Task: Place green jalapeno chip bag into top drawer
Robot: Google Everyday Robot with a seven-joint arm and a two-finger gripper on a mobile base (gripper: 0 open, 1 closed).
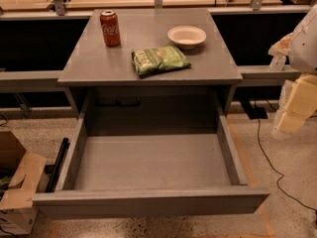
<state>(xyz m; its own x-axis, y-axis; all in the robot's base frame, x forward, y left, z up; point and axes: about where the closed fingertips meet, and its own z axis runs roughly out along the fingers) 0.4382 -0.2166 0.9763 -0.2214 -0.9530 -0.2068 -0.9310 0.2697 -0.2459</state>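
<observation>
The green jalapeno chip bag [158, 59] lies flat on the grey table top [99, 58], near its front edge and a little right of centre. The top drawer [148, 200] is pulled fully out below the table; its inside shows bare grey floor. My gripper [293, 110] hangs at the right edge of the view, off the table's right side, level with the drawer's back. It is well apart from the bag and holds nothing that I can see.
A red soda can [110, 28] stands at the table's back left. A white bowl [186, 36] sits at the back right, just behind the bag. A cardboard box [15, 182] stands on the floor left of the drawer. A black cable [267, 162] runs on the floor to the right.
</observation>
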